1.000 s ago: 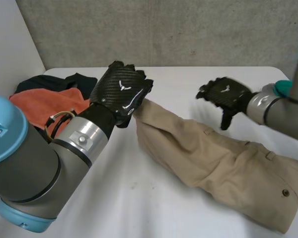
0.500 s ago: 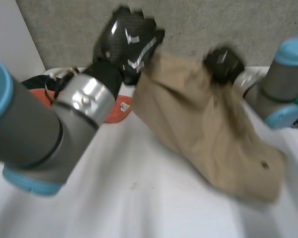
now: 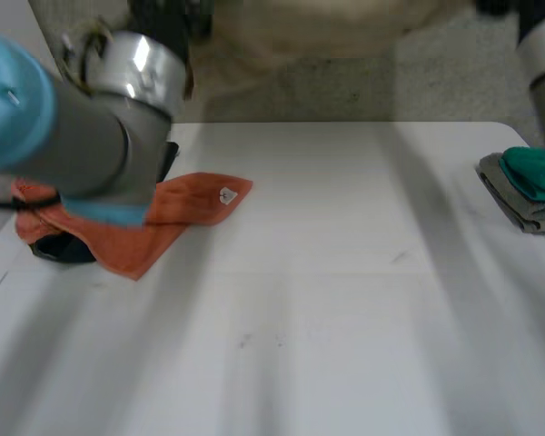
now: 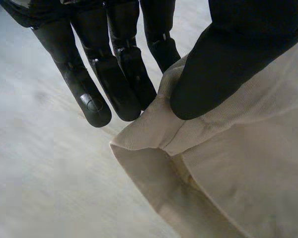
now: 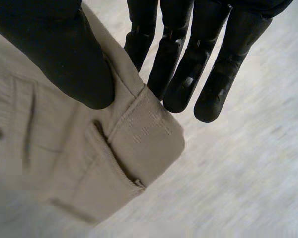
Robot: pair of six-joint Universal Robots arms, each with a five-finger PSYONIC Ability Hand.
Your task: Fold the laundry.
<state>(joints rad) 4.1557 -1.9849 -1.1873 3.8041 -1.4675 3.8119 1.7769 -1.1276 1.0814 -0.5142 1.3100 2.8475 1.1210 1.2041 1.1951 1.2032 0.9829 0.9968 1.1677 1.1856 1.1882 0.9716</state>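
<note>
Over the white tabletop point(image 3: 345, 318), the khaki trousers point(image 3: 336, 27) that lay spread a second ago now hang aloft at twelve o'clock, clear of the surface; an orange cloth point(image 3: 177, 213) waits at nine o'clock, a folded teal-and-grey pile point(image 3: 527, 186) at three; the left hand point(image 4: 228, 59) pinches a hemmed corner between thumb and straight fingers; the right hand point(image 5: 54, 54) likewise, near a button; the lift probably sets up a flatter lay-down before folding.
</note>
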